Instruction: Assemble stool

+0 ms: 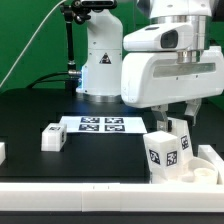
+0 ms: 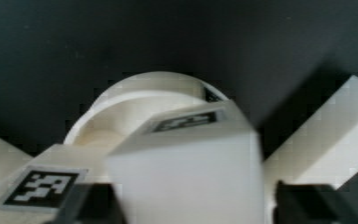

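- My end effector (image 1: pixel 178 122) was closing on a tagged white leg (image 2: pixel 185 170); both views showed the leg between my fingers (image 2: pixel 327 208).
- Only the exterior view showed where: at its right, low over the black worktop (image 1: pixel 30 115), near the seat (image 1: pixel 200 176).
- That view also showed another leg (image 1: pixel 52 137) well apart, just beside the marker board (image 1: pixel 100 124).

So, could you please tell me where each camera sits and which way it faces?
Exterior view: off the arm, a little above the table, facing across it to the marker board and a loose leg; shows the arm and gripper.
Wrist view: on the wrist, facing down along the gripper onto the leg it is closing on; shows its fingers beside that leg.
Shared: the gripper and that leg.
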You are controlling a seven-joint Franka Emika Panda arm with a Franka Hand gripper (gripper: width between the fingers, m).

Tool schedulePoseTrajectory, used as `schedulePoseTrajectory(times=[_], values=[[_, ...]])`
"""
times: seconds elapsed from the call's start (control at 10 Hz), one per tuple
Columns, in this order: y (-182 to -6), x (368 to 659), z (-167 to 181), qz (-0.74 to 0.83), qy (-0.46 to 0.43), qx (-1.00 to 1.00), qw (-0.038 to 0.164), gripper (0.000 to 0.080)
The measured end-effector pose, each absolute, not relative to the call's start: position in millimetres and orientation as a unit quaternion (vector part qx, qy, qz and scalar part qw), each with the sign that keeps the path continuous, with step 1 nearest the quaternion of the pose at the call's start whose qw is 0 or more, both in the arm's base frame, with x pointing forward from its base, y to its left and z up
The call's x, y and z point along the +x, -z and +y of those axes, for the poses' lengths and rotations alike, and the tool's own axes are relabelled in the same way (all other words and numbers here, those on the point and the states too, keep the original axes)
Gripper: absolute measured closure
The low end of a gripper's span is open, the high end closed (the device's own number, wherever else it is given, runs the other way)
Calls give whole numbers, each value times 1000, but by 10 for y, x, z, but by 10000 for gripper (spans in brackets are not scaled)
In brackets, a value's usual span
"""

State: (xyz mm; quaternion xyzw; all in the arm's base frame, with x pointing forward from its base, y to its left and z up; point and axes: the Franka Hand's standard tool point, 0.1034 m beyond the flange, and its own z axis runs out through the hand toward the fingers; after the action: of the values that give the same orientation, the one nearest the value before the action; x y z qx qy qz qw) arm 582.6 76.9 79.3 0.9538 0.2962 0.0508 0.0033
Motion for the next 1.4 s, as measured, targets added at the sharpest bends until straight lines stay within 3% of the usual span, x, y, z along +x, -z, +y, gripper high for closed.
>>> schedulePoseTrajectory(times=[0.3, 1.4], values=[[-792, 5825, 766, 259, -51, 965, 1, 465], [-799, 5824, 853, -206, -50, 977, -28, 463]])
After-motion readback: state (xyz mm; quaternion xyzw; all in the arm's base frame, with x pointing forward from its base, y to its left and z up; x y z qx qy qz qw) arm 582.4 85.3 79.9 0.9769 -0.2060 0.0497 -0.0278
